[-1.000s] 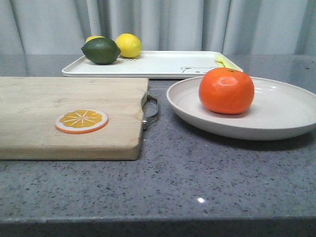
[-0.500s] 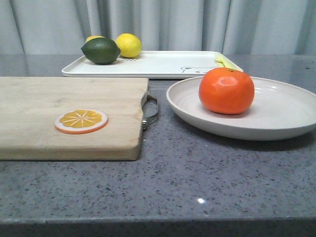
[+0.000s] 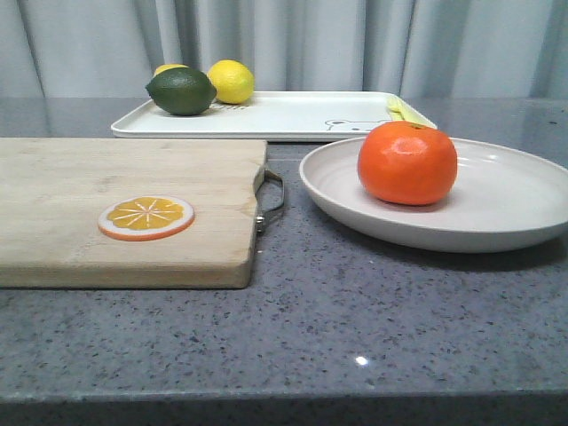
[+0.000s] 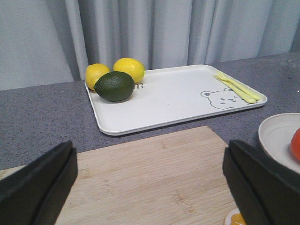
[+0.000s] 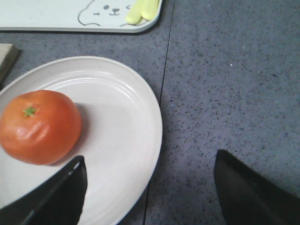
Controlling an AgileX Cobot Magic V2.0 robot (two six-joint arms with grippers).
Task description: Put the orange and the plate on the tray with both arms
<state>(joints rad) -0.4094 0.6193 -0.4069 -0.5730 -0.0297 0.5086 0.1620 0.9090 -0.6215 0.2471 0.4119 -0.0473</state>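
Orange (image 5: 40,126) on plate (image 5: 122,140), untouched.
Sat just beside one right finger (image 5: 51,197); both sets of fingers spread wide, holding nothing, left fingers (image 4: 40,185) over board (image 4: 154,183).

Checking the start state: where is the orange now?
In the front view, the orange sits on the plate, right of the cutting board, just before the tray.

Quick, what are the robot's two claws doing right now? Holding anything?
Left gripper: open, holding nothing, above the cutting board.
Right gripper: open, holding nothing, over the plate.
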